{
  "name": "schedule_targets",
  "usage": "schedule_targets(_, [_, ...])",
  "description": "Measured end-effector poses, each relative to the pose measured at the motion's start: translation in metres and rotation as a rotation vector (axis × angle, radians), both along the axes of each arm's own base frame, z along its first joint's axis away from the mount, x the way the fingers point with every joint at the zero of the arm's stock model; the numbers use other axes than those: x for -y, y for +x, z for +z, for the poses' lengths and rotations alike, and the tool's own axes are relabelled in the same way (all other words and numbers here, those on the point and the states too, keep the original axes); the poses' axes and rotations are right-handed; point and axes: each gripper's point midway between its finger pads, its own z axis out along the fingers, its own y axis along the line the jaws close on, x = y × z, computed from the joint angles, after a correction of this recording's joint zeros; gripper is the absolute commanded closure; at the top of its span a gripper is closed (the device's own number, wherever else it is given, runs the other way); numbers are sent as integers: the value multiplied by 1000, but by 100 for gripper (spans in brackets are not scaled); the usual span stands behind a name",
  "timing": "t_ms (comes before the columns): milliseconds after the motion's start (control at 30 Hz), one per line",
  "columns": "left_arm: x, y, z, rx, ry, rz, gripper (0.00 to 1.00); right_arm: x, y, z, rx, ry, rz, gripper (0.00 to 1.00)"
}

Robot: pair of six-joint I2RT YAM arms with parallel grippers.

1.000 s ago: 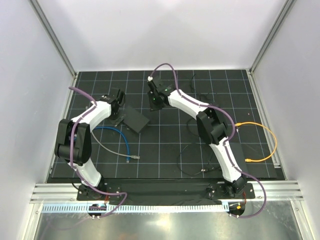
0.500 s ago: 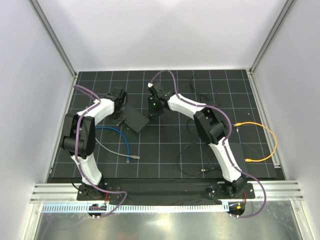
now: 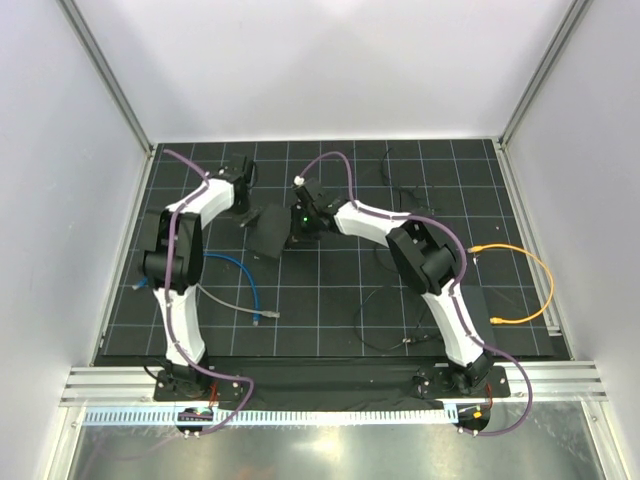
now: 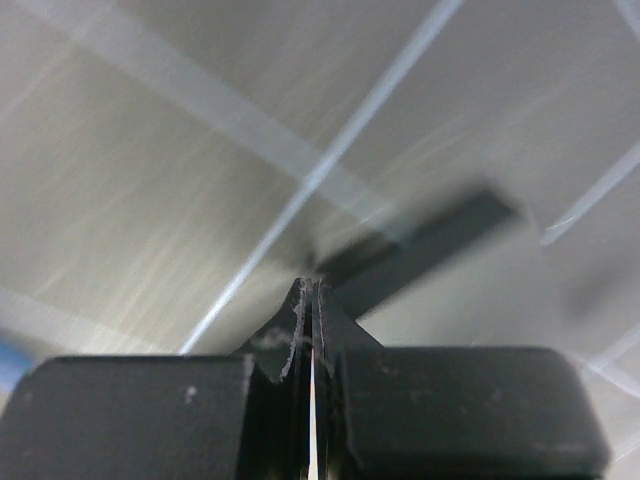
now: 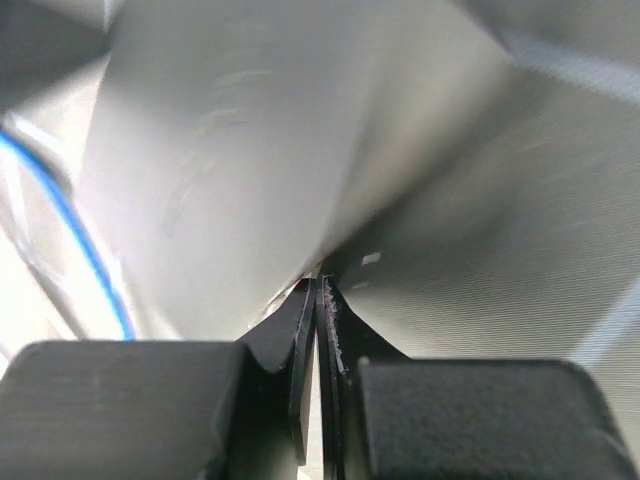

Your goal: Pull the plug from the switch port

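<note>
The black switch box [image 3: 268, 232] lies turned at an angle on the mat at back left. My left gripper [image 3: 247, 210] is at its back left corner and my right gripper [image 3: 293, 232] is against its right edge. In the left wrist view my gripper [image 4: 310, 285] is shut and empty over the blurred mat. In the right wrist view my gripper [image 5: 320, 285] is shut with its tips close against the switch's pale blurred face [image 5: 230, 170]. A blue cable [image 3: 247, 277] runs from near the switch to a loose plug [image 3: 258, 318]. The port and any plug in it are hidden.
A grey cable [image 3: 225, 303] lies beside the blue one. An orange cable [image 3: 530, 262] loops at the right by the mat's edge. Thin black wires [image 3: 385, 310] lie in front of the right arm. White walls and metal rails surround the mat.
The left arm has reached farther back. The right gripper has moved forward and left onto the switch. The switch has turned and now looks narrower.
</note>
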Motion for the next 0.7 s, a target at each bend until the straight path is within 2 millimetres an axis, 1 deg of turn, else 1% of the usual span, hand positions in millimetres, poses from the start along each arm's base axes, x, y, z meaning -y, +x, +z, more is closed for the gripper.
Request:
schedule_targets(33, [5,13,-1,19,-28,-17,100,-5,-5,0,-12,16,-4,89])
schedule_targets(100, [19,38,2,47,-89,-69,100,-20,-16,2,-34,68,-2,89])
schedule_targets(167, [28,52,9,69,-112,-108,99,-36,-25,6,-34,107,8,89])
schedule_targets(233, [30,58,22,83,-105,-124,97,-45,-32,11,-18,125,19,89])
schedule_targets(267, [30,61,32,96,-102,-127,96,-47,-36,13,-12,124,25,89])
schedule_targets(333, [24,65,52,129,-91,-121,93,-42,-42,19,5,101,27,88])
schedule_targets(400, [14,63,74,160,-84,-112,92,-30,-43,30,26,71,13,86])
schedule_targets(467, [9,59,99,203,-102,-112,91,-7,-43,47,60,23,-19,84])
schedule_targets(533, [10,48,119,247,-151,-130,89,16,-41,69,102,-14,-58,82])
schedule_targets(600, [20,30,133,283,-209,-169,87,43,-43,94,142,-45,-98,81])
schedule_targets(633, [28,21,136,299,-244,-197,87,57,-45,107,166,-57,-120,75])
schedule_targets(700, [45,-2,135,304,-300,-250,85,86,-51,127,196,-90,-163,66])
